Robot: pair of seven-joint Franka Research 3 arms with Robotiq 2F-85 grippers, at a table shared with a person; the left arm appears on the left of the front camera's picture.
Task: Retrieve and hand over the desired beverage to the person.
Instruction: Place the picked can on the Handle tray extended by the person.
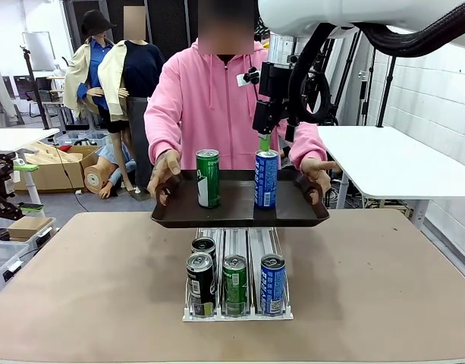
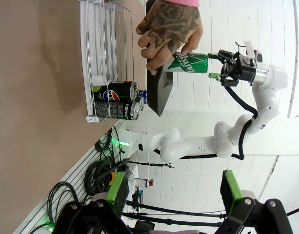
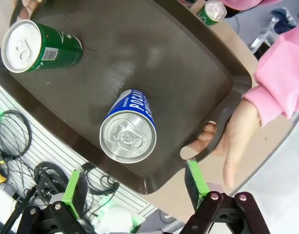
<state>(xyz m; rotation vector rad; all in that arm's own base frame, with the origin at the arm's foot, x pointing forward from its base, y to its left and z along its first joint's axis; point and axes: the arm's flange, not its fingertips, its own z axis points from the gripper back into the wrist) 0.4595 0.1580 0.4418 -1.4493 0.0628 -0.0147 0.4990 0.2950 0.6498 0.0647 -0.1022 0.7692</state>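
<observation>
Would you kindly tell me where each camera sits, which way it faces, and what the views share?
Front: between the arms, facing the person holding the tray; right tool above the blue can.
Left wrist: sideways over the table; open left tool at bottom, right arm farther off.
Right wrist: straight down onto the tray; open right tool at bottom.
Shared: all show the tray and green can.

My right arm (image 1: 353, 15) is glossy white, black corrugated cable looped at two o'clock; green pads (image 3: 194, 178) tip black fingers. The person (image 1: 217, 98) wears a pink zip hoodie.
</observation>
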